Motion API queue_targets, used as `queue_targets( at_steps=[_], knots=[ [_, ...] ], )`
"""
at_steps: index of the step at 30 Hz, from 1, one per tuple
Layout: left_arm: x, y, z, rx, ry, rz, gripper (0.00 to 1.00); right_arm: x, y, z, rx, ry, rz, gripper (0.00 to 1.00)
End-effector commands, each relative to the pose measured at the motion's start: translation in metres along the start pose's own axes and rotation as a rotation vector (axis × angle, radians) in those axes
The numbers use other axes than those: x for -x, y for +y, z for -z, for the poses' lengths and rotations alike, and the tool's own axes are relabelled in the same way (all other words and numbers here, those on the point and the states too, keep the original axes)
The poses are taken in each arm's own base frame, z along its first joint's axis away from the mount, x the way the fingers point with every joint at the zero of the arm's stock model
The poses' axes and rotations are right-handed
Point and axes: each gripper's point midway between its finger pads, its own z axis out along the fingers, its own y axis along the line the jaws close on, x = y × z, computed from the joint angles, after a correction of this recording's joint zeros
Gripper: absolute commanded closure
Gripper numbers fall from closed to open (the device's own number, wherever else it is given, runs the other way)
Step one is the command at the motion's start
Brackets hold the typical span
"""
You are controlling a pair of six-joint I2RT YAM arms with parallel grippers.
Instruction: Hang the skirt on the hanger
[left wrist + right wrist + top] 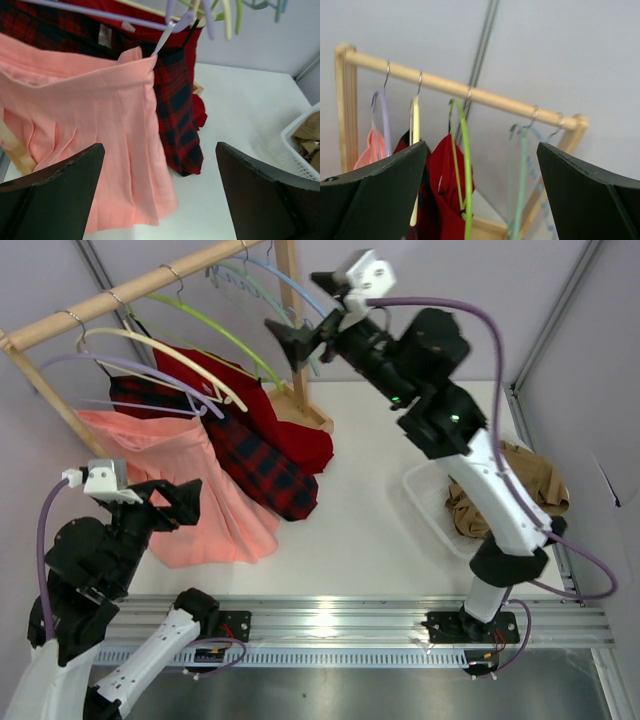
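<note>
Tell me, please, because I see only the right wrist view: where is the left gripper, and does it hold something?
Observer: The left gripper is open and empty. It is low on the left side and faces the pink skirt.
Operator: Is there other clothing on the table?
Observer: Yes. A white basket stands on the right side, under the right arm, with brown cloth in it.
Operator: How does the red skirt hang lower down?
Observer: Seen from above, the plaid skirt overlaps the red skirt.
</note>
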Motion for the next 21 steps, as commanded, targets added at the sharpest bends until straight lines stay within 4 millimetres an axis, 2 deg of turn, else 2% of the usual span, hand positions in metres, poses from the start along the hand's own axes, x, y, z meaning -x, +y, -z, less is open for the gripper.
queue_targets(
  at_steps=[1,2,3,4,6,7,8,10,11,13,14,16,18,20,21],
  knots=[
    [0.043,-0.024,-0.002,-0.099,-0.088,0.000,0.00,0.004,-0.033,0.030,-0.138,0.075,-0.019,0.01],
    [0.051,-0.029,-0.002,-0.117,-0.096,-0.012,0.01,0.007,-0.045,0.042,-0.169,0.087,-0.030,0.01],
    [0.084,-0.036,0.014,-0.157,-0.167,-0.006,0.00,0.005,-0.053,0.049,-0.195,0.097,-0.081,0.01],
    [0.086,-0.044,-0.001,-0.163,-0.127,-0.026,0.00,-0.005,-0.080,0.060,-0.253,0.126,-0.094,0.01],
    [0.125,-0.061,0.010,-0.231,-0.186,-0.029,0.01,-0.019,-0.102,0.085,-0.306,0.160,-0.150,0.01],
    [0.122,-0.068,-0.011,-0.223,-0.139,-0.047,0.01,-0.021,-0.110,0.093,-0.319,0.149,-0.214,0.01],
    [0.131,-0.069,-0.013,-0.215,-0.147,-0.044,0.00,-0.039,-0.134,0.119,-0.389,0.189,-0.215,0.01],
    [0.129,-0.069,-0.035,-0.170,-0.114,-0.049,0.01,-0.050,-0.149,0.142,-0.458,0.189,-0.274,0.01],
    [0.126,-0.074,-0.040,-0.183,-0.094,-0.050,0.01,-0.068,-0.158,0.167,-0.497,0.227,-0.285,0.01],
    [0.115,-0.083,-0.052,-0.210,-0.052,-0.043,0.01,-0.085,-0.159,0.189,-0.521,0.264,-0.327,0.01],
    [0.115,-0.088,-0.054,-0.236,-0.057,-0.038,0.00,-0.100,-0.163,0.211,-0.559,0.300,-0.337,0.01],
    [0.105,-0.095,-0.060,-0.273,-0.039,-0.049,0.00,-0.118,-0.158,0.232,-0.575,0.340,-0.360,0.01],
    [0.109,-0.094,-0.058,-0.274,-0.075,-0.059,0.01,-0.134,-0.146,0.258,-0.605,0.363,-0.386,0.01],
    [0.111,-0.086,-0.057,-0.238,-0.096,-0.073,0.01,-0.140,-0.138,0.276,-0.653,0.346,-0.417,0.01],
    [0.108,-0.084,-0.060,-0.229,-0.097,-0.077,0.00,-0.150,-0.127,0.294,-0.669,0.352,-0.431,0.01]
  ],
)
